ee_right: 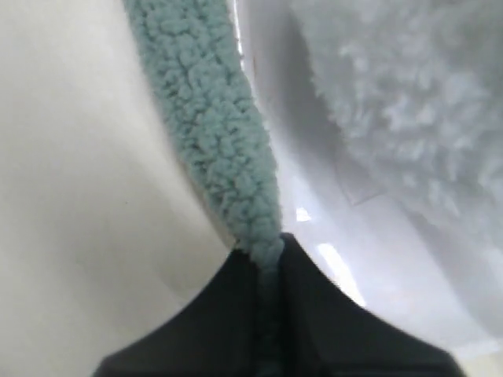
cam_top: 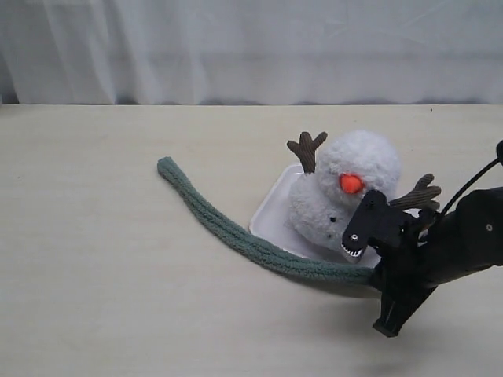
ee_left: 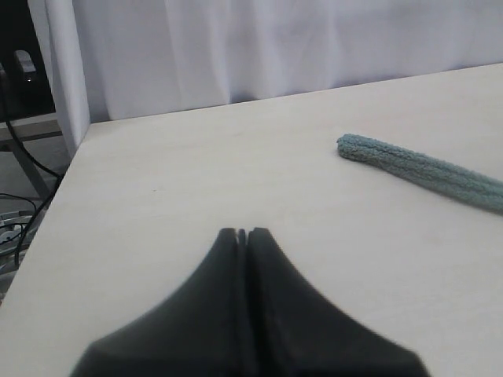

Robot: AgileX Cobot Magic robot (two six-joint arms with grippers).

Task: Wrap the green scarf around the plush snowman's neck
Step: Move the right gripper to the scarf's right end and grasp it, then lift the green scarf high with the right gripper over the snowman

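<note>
Across the table (cam_top: pixel 94 275), the green scarf (cam_top: pixel 228 228) lay in one long curve, its free end far to the left and its other end at the front edge of the white tray (cam_top: pixel 271 212). There the plush snowman (cam_top: pixel 339 195) sat leaning, so the strip ran past the body and nowhere touched the snowman's neck (cam_top: pixel 330 181). Your right gripper (ee_right: pixel 267 247), the nearer one, had its jaws pinching that end just beside the tray. Your left gripper (ee_left: pixel 243 233), jaws pressed together on nothing, hung well away from the free end.
</note>
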